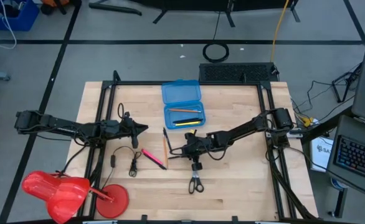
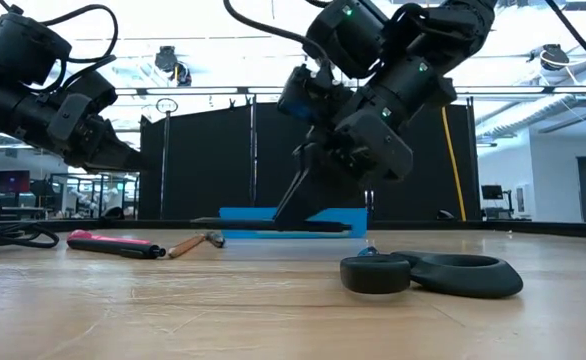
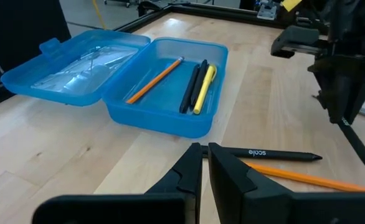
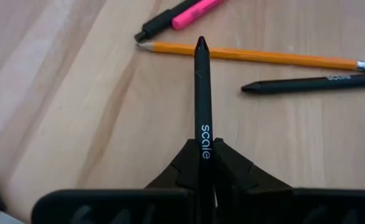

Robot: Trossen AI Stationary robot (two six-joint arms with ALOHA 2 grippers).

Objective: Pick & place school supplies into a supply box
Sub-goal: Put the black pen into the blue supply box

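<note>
The right pincer [image 4: 201, 163] hangs over the middle of the bench [image 1: 245, 186], clamped on a black pen [image 4: 201, 93] marked "scale" that sticks straight out past its fingers, tip raised above the wood. Below that tip lie an orange pencil [image 4: 257, 56], a second black pen [image 4: 313, 83] and a pink pen [image 4: 189, 12] with a black cap, all flat on the bench and near one another.

The blue supply box [image 1: 183, 116] sits open toward the far edge, lid [image 3: 76, 59] folded back flat. Inside rest an orange pencil, two black pens and a yellow pen [image 3: 203, 90] side by side.

The scissors [image 1: 195, 182] lie closer to the near edge, apart from the pens.

The left pincer [image 3: 204, 163] hovers toward the left side, fingers drawn nearly together with nothing between them.
</note>
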